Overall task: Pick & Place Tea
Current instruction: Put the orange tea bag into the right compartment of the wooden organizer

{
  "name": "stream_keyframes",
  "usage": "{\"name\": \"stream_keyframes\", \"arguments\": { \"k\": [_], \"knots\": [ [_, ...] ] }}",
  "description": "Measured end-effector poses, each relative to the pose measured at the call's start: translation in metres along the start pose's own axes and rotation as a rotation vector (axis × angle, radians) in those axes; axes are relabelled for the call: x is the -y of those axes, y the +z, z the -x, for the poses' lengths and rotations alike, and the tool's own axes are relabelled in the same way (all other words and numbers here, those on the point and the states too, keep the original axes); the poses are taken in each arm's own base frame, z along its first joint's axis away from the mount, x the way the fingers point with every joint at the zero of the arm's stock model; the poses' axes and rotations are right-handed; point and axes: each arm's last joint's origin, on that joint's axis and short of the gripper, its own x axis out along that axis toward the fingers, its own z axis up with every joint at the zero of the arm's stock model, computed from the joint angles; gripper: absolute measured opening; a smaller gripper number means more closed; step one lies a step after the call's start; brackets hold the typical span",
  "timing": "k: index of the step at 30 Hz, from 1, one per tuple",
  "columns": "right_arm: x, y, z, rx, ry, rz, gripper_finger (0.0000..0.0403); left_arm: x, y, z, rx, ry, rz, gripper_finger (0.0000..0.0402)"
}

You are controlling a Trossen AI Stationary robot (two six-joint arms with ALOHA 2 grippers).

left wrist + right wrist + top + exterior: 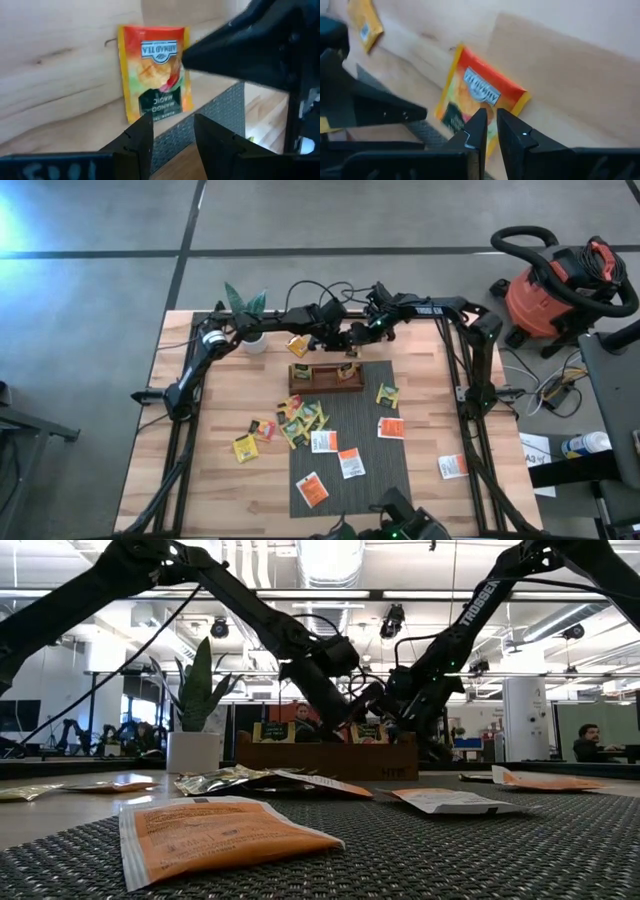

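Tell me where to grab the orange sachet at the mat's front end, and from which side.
Pinch the sachet by one edge, coming straight down. It lies flat on the mat, apart from the others, so probably only its rim offers a hold.

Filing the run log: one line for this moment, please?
right hand: pinching orange tea sachet | left hand: open beside sachet | place: behind wooden tray | loose sachets: on mat

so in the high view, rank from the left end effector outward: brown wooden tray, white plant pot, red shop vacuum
From the left end effector:
1. Brown wooden tray, just below it.
2. White plant pot, to its left.
3. Red shop vacuum, off the table, far right.
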Motion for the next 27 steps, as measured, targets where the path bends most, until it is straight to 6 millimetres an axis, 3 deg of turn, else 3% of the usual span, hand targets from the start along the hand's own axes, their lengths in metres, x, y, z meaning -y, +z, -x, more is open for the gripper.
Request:
{"name": "stream_keyframes", "arguments": {
  "k": [10,16,20,27],
  "knots": [
    [-0.001,0.000,-0.001,-0.009,0.030,0.021,0.0043,-0.002,-0.002,0.002,-0.058,0.017,-0.031,0.0135],
    [-0.002,0.001,0.000,-0.007,0.044,0.026,0.0043,0.010,0.012,0.022,-0.047,0.041,-0.133,0.0135],
    [-0.002,0.001,0.000,-0.008,0.043,0.027,0.0043,0.017,0.023,0.035,0.055,0.107,-0.213,0.0135],
    [-0.002,0.001,0.000,-0.001,0.032,0.028,0.0043,-0.011,0.037,0.018,-0.048,0.086,-0.083,0.0135]
  ]
}}
